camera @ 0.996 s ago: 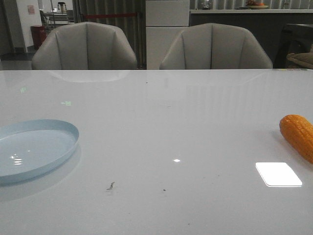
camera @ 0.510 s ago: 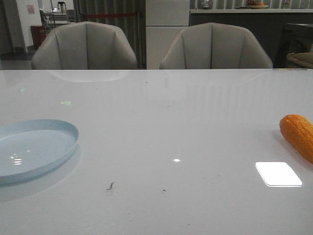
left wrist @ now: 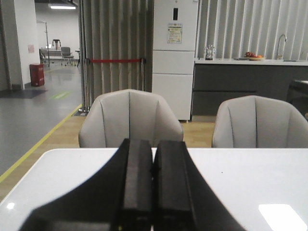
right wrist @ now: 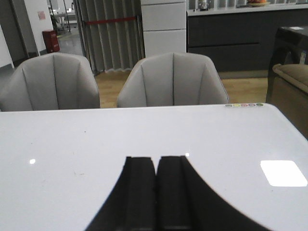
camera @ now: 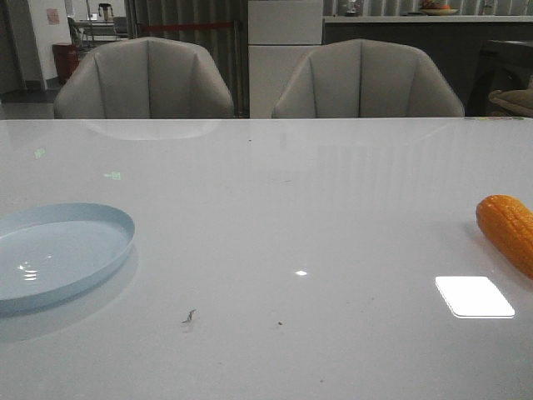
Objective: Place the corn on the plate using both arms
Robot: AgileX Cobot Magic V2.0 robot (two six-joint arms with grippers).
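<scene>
Orange corn [camera: 508,231] unmoved | plate [camera: 58,255] unmoved | left tool [left wrist: 154,179], right tool [right wrist: 156,187] closed, empty

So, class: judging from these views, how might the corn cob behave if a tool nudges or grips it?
The corn looks rounded and tapered, so a nudge would probably make it roll in a curve on the glossy table. Its bumpy kernels should offer some grip. It seems stiff rather than floppy, though its weight cannot be told.
</scene>
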